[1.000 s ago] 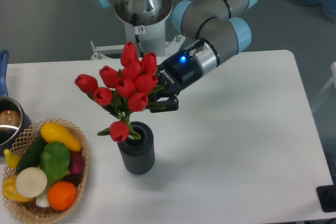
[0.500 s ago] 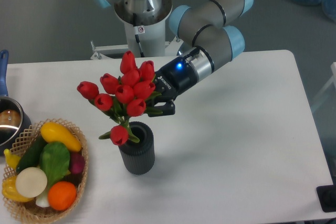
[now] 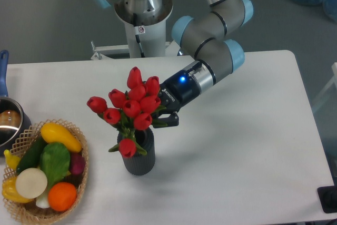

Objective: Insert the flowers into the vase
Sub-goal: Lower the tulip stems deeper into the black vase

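Note:
The flowers point(image 3: 131, 105), a tied bunch of red tulip buds with green leaves, stand with their stems down in the mouth of the vase point(image 3: 139, 157), a short dark grey ribbed cylinder near the table's middle. One bud hangs over the vase's front rim. My gripper point(image 3: 159, 118) comes in from the right, its black fingers shut on the flowers just above the vase mouth. Buds hide the fingertips in part.
A wicker basket point(image 3: 23, 212) of colourful vegetables sits at the front left. A metal pot point(image 3: 9, 125) with a blue handle stands at the left edge. The robot base point(image 3: 142, 19) rises behind the white table point(image 3: 237, 146).
The gripper has lowered with the bunch; the stems have sunk deeper into the vase and the buds sit lower.

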Controlling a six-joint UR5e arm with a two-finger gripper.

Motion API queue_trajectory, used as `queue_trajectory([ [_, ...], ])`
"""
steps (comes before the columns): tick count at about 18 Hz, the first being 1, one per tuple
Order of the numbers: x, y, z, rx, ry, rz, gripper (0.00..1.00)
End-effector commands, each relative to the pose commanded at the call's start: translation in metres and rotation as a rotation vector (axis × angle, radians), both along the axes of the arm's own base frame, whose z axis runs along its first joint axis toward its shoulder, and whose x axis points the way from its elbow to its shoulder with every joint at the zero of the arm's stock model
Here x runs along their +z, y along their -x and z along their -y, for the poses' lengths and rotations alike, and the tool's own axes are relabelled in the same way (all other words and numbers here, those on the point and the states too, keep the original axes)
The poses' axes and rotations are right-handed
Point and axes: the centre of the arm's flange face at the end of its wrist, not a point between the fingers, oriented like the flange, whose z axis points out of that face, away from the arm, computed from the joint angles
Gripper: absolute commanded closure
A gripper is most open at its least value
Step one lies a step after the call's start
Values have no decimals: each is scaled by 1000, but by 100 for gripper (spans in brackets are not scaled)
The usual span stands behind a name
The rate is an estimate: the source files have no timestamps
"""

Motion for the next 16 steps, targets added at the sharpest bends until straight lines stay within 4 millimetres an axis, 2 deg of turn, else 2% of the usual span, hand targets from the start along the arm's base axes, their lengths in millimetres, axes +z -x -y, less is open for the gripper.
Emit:
queue_trajectory([
  [8,-7,4,5,11,10,16,72],
  [13,-21,3,3,8,18,31,70],
  [16,-22,3,2,6,17,29,65],
])
